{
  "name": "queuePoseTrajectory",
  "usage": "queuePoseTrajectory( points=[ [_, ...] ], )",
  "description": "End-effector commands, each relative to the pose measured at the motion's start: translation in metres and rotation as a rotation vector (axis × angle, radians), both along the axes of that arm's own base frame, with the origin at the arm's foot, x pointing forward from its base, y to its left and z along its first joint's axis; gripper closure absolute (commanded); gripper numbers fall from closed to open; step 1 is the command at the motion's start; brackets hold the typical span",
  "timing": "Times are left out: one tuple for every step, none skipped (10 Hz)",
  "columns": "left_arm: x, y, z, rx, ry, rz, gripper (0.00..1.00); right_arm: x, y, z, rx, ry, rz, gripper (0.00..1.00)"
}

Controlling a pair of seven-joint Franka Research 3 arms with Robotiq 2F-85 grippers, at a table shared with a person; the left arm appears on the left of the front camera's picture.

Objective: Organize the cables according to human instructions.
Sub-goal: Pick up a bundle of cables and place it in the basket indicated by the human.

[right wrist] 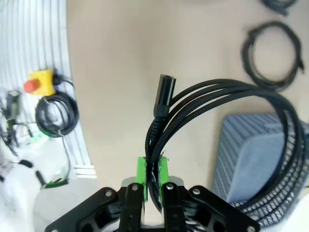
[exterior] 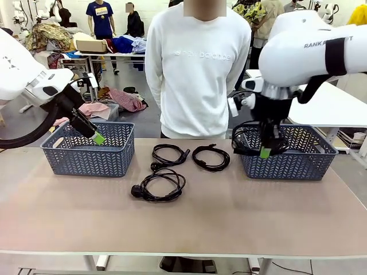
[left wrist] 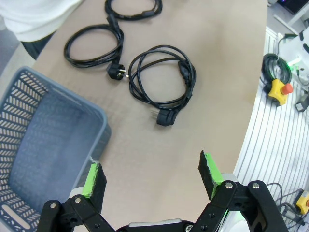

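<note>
while the right gripper (exterior: 265,152) clamps one cable (exterior: 243,137), its coil hangs over the 9 o'clock end of the right-hand basket (exterior: 298,163); left gripper (left wrist: 150,169) spread wide, empty.

Far cable (left wrist: 134,18) partly beyond the top edge

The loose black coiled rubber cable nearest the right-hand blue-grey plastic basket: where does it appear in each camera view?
Front view: black coiled rubber cable, mid-table, just left of the right basket.
Left wrist view: top edge, cut off.
Right wrist view: upper right.
Shared landmark: the tan tabletop.
</note>
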State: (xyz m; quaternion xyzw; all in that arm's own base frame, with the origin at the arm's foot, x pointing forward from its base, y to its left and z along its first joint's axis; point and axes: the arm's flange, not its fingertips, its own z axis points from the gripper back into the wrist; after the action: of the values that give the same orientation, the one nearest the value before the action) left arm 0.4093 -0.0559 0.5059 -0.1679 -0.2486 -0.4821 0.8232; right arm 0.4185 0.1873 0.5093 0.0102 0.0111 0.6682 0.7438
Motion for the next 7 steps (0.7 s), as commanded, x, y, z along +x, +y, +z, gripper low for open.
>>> queuePoseTrajectory(
  points=[
    [0.000,0.001,-0.001,-0.029,-0.010,-0.020,0.00,0.028,-0.024,0.010,-0.017,-0.001,0.016,1.00],
    [0.000,0.001,-0.001,-0.029,-0.010,-0.020,0.00,0.041,-0.038,0.014,-0.007,0.009,0.021,1.00],
    [0.000,0.001,-0.001,-0.029,-0.010,-0.020,0.00,0.054,-0.051,0.015,-0.003,0.009,0.014,1.00],
    [0.000,0.001,-0.001,-0.029,-0.010,-0.020,0.00,0.065,-0.064,0.016,0.004,0.011,-0.003,1.00],
    [0.000,0.001,-0.001,-0.029,-0.010,-0.020,0.00,0.072,-0.073,0.016,0.006,0.000,-0.046,1.00],
    [0.000,0.001,-0.001,-0.029,-0.010,-0.020,0.00,0.053,-0.058,0.010,0.011,-0.004,-0.026,1.00],
    [0.000,0.001,-0.001,-0.029,-0.010,-0.020,0.00,0.053,-0.058,0.010,0.011,-0.004,-0.026,1.00]
  ],
)
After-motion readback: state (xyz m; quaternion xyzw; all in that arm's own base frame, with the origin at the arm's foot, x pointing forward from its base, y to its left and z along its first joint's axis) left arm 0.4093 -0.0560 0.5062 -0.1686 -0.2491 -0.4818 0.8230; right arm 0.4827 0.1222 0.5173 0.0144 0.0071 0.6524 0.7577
